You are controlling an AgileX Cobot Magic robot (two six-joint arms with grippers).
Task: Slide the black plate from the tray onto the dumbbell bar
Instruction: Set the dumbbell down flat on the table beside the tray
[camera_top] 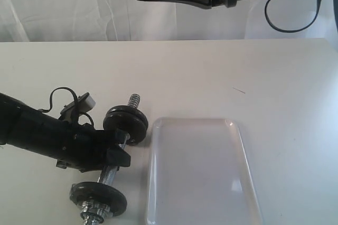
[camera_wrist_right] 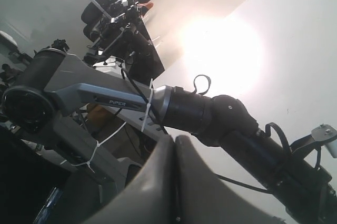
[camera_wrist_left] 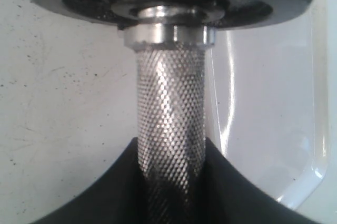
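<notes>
The exterior view is bright and soft, but a little fuzzy all over. The white desk (camera_top: pixel 222 72) is lit evenly, with only pale shadows. The tray (camera_top: pixel 200 183) has a small white shine near its right rim. Close up, the dumbbell bar (camera_wrist_left: pixel 169 113) looks sharp and glinty, and the left hand (camera_wrist_left: pixel 171 187) is a dark blur. In the right wrist view a big white glare washes out the desk, and the right hand (camera_wrist_right: pixel 175 176) is blurry.

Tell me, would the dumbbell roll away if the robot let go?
Probably a little: its round black discs could roll on the table. It likely feels heavy, being steel-looking. The dumbbell bar's crosshatched middle should keep the left gripper from slipping.
</notes>
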